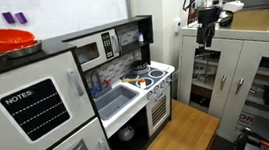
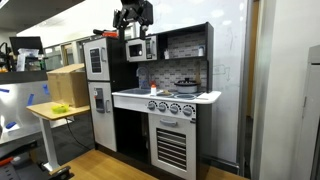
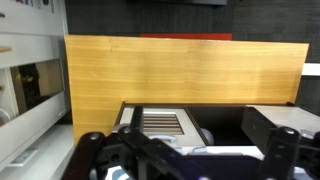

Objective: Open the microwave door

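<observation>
Toy kitchen (image 1: 149,38) fills both exterior views, with its white NOTES door (image 1: 37,107) at the near end. Microwave door (image 1: 90,51) sits shut in the upper part, between the fridge top and the black alcove, above the sink (image 1: 117,99). Gripper (image 1: 207,39) hangs in the air, clear of the kitchen and touching nothing. In the wrist view its fingers (image 3: 90,148) stand wide apart, holding nothing.

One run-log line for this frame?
phase: pre-contact | gripper: open, empty, held high, apart from the play kitchen | microwave door: shut, untouched | contact: none
</observation>
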`<state>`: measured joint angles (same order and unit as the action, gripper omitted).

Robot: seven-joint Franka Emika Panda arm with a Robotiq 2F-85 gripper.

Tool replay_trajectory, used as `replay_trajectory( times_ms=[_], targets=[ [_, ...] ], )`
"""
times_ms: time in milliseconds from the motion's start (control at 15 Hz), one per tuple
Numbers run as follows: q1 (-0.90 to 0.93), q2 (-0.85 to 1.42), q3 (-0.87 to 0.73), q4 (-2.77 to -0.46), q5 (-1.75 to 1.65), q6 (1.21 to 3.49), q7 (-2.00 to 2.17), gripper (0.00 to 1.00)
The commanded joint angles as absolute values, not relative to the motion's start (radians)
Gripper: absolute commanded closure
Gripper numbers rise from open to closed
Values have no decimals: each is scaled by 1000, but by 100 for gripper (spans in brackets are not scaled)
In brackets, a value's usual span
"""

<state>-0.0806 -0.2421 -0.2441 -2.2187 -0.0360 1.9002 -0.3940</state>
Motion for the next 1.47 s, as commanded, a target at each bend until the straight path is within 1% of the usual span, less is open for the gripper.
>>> replay_trajectory(
  times_ms=[0,200,400,467,600,1000,1200,1400],
  targets=[
    [-44,-51,-188,-1988,-46,1848,-505,0],
    [-21,85,-121,-1815,-53,1823,-584,0],
    [-18,180,-63,-1693,-91,1764,-660,0],
    [-26,131,-58,-1777,-59,1843,-596,0],
    [-26,169,-46,-1727,-80,1810,-622,0],
    [-31,171,-48,-1714,-81,1793,-639,0],
    [13,186,-26,-1727,-235,1944,-545,0],
    [68,204,12,-1756,-368,2108,-353,0]
  ],
)
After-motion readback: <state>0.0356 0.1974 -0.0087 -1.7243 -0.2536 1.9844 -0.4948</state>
